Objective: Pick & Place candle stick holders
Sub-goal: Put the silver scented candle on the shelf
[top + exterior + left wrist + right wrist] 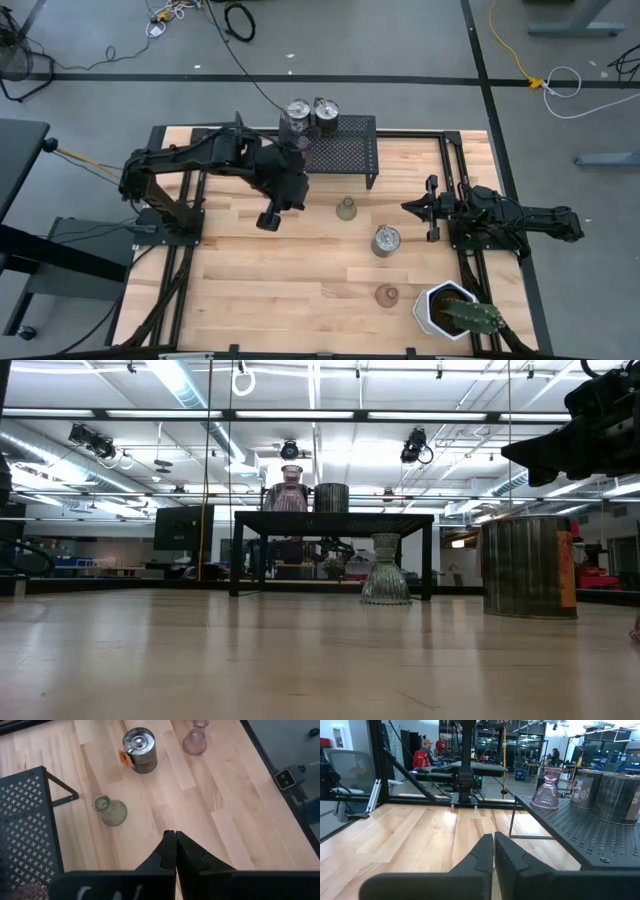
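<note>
Left pincer (175,851), closed, hides the table (235,820) beneath.

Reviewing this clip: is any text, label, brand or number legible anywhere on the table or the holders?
No text can be read.
Metallic holder on the table: an orange tag on its side, lettering too small to read.
Same holder in the low view: an orange and red label at its edge, blurred.
Black mesh rack, olive glass holder: no markings visible.
</note>
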Available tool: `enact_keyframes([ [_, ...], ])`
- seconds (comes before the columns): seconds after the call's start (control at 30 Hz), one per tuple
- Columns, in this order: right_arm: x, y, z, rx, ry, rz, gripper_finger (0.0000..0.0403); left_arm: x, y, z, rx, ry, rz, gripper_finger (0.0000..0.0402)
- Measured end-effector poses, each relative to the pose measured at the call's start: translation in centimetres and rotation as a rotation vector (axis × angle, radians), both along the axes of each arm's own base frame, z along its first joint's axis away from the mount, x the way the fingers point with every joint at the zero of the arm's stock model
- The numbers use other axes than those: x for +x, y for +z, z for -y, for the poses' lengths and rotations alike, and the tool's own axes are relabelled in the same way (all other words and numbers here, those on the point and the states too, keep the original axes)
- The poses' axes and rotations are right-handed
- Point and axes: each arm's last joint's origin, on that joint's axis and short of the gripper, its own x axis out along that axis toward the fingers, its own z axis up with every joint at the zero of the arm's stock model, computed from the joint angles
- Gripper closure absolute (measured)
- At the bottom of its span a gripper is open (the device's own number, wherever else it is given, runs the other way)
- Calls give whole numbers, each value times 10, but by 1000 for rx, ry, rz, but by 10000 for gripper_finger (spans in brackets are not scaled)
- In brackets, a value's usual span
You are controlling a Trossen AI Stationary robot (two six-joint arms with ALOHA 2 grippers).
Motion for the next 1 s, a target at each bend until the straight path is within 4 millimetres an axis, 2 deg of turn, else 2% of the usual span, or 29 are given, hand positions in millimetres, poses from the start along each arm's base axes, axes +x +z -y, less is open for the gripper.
enact_keyframes([
  [0.6,0,0,0,0,0,0,382,3,2,19,6,-74,51,402],
  [0.9,0,0,0,0,0,0,382,7,5,19,-19,-43,96,402],
  [1.0,0,0,0,0,0,0,382,13,-7,20,-40,-20,122,402],
])
